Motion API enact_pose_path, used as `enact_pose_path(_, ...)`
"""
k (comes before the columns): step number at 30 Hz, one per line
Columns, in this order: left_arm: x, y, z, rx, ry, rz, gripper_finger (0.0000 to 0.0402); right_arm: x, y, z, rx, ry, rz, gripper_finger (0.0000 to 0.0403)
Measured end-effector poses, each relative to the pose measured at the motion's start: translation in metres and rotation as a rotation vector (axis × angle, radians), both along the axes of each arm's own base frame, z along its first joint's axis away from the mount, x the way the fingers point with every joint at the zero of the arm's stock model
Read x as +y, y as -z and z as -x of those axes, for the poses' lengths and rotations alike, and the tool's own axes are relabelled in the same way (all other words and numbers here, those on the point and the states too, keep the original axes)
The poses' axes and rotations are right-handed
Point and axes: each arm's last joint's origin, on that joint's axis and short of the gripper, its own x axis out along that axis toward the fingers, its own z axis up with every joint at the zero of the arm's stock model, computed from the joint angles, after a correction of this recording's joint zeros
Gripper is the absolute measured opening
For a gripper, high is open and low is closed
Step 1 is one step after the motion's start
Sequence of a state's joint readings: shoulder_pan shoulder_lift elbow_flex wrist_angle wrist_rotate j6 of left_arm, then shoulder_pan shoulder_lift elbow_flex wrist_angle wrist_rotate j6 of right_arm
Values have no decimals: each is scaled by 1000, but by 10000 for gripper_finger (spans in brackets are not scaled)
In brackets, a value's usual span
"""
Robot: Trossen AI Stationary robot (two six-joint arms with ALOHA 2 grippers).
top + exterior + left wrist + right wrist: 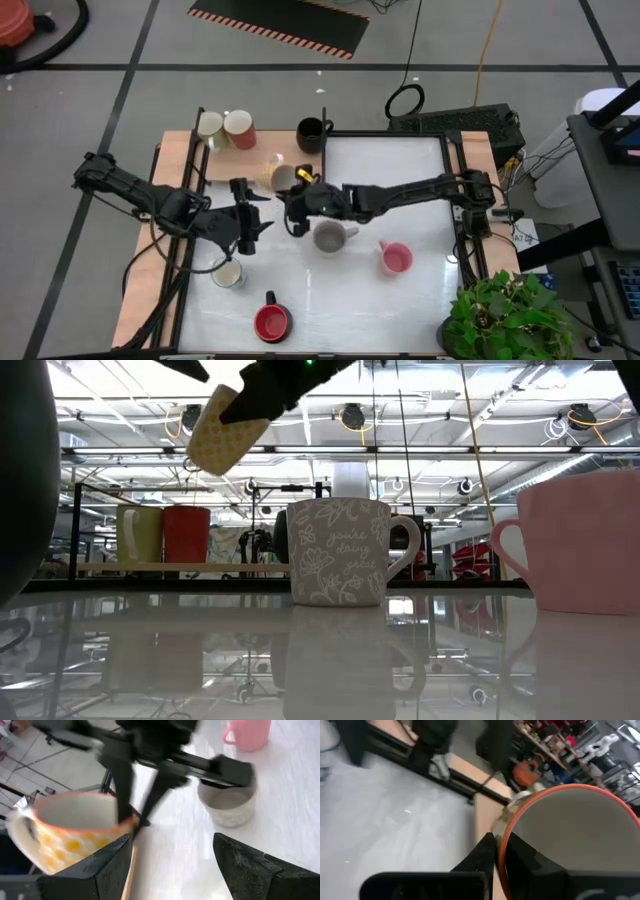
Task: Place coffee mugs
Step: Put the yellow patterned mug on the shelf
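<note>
My right gripper (296, 190) is shut on a cream mug (283, 177) with yellow dots and an orange rim, held above the table's far left part. The low view shows this mug (215, 430) high and tilted. My left gripper (250, 220) is open just left of and nearer than that mug, with nothing between its fingers (115, 865). A grey patterned mug (330, 237) and a pink mug (395, 258) stand upright on the white tabletop. A white mug (228, 273) and a red mug (272, 322) stand nearer the front edge. My right gripper pinches the mug's wall at its orange rim (502, 837), with one finger (525, 857) inside the mug and one (482, 852) outside. The fingers come from the table's right side, slanting down. The mug is lifted clear of the table and tilted.
A wooden strip (190, 170) runs along the table's left side. A cream-green mug (210, 125) and a dark pink-red mug (240, 130) stand at its far end, with a black mug (313, 133) beside them. A potted plant (500, 320) fills the near right corner.
</note>
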State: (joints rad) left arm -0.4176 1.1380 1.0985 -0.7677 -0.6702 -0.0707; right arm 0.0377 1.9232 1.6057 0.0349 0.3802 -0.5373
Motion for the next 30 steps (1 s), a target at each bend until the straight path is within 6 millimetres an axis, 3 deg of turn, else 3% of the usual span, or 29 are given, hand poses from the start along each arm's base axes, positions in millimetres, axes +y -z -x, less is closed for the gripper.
enact_pose_path(3, -2, -4, 11, -35, -32, 23, 282, -27, -19, -2, 1, 31, 12, 16)
enact_pose_path(12, -13, -12, 30, -90, -4, 14, 282, -126, -81, 10, -153, 73, -186, 16)
enact_pose_path(16, -14, -12, 33, -88, -5, 16, 282, -157, -90, 11, -236, 44, -266, 16)
enact_pose_path(21, -14, -11, 34, -83, -13, -2, 282, -185, -72, 2, -218, 54, -333, 16)
enact_pose_path(30, -14, -11, 35, -81, -21, 4, 282, -210, 4, -27, -84, 43, -496, 16)
